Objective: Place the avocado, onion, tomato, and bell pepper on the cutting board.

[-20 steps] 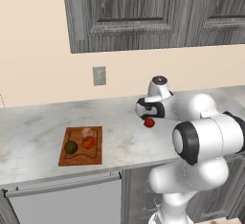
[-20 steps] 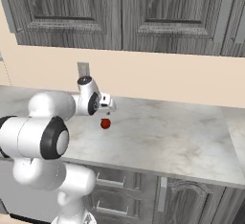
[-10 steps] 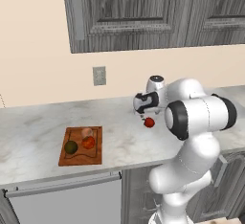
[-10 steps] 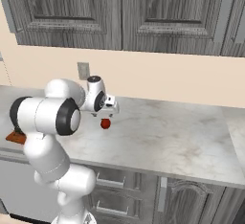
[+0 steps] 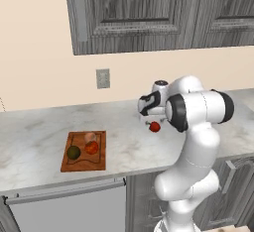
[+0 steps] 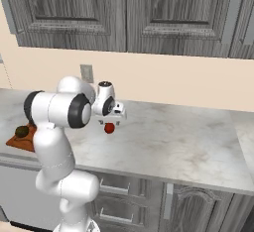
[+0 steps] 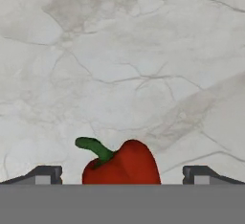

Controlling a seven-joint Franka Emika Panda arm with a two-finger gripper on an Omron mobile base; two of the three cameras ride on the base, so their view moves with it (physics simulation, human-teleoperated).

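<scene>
Hovering gripper [image 7: 122, 174] spread above bell pepper [image 7: 121, 164].

Bell pepper [image 7: 122, 165] on counter [image 7: 143, 50], between hand [image 7: 122, 175] fingertips.

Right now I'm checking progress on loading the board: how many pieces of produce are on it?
3: the avocado, tomato and onion sit on the cutting board. The bell pepper lies on the counter, below the gripper.
</scene>
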